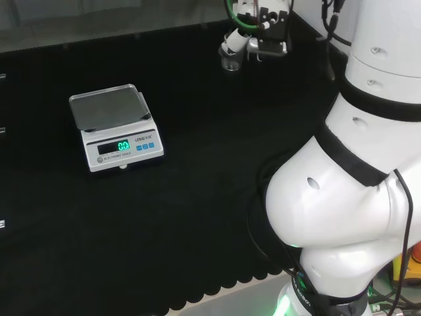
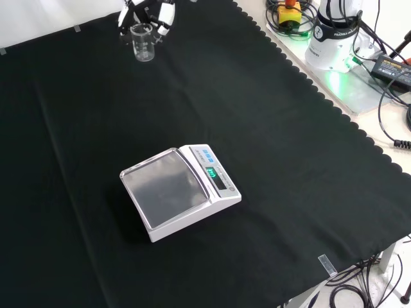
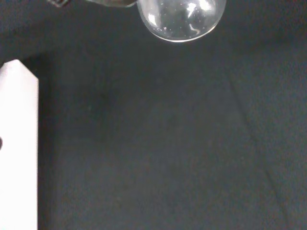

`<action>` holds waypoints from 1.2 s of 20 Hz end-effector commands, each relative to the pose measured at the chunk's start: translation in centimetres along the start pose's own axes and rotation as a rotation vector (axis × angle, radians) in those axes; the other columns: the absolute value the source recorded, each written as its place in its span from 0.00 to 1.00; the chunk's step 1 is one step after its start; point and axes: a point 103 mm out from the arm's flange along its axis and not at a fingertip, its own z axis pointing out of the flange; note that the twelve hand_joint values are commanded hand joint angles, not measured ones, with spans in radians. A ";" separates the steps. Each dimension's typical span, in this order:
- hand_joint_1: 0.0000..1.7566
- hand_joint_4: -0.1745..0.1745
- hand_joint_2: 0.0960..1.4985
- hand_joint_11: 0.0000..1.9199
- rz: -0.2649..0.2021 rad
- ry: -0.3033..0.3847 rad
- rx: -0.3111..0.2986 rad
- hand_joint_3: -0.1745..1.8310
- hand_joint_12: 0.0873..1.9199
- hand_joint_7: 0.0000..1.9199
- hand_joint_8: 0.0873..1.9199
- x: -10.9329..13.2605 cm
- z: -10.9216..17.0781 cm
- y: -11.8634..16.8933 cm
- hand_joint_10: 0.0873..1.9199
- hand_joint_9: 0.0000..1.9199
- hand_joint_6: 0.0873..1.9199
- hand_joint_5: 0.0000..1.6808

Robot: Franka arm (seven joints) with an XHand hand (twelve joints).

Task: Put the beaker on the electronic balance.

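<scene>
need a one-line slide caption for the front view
Hand at the clear beaker near the cloth's far edge; electronic balance sits mid-cloth, its pan bare.

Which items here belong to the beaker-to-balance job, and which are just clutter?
Job items:
- beaker, clear, held above the cloth
- electronic balance, pan bare
- hand, at the beaker

Just lying about:
- cables and grey plate beside the black cloth
</scene>
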 end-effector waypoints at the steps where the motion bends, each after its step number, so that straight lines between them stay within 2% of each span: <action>1: 0.55 0.00 0.58 0.83 -0.081 -0.044 0.046 0.34 0.27 0.51 0.44 6.3 0.6 3.3 0.14 0.78 0.42 0.41; 10: 0.55 0.00 0.58 0.83 -0.167 -0.064 0.073 0.34 0.27 0.51 0.44 12.2 2.1 6.8 0.14 0.78 0.42 0.41; 24: 0.55 0.00 0.58 0.84 -0.280 -0.108 0.139 0.35 0.27 0.52 0.44 19.2 6.1 9.6 0.14 0.78 0.42 0.41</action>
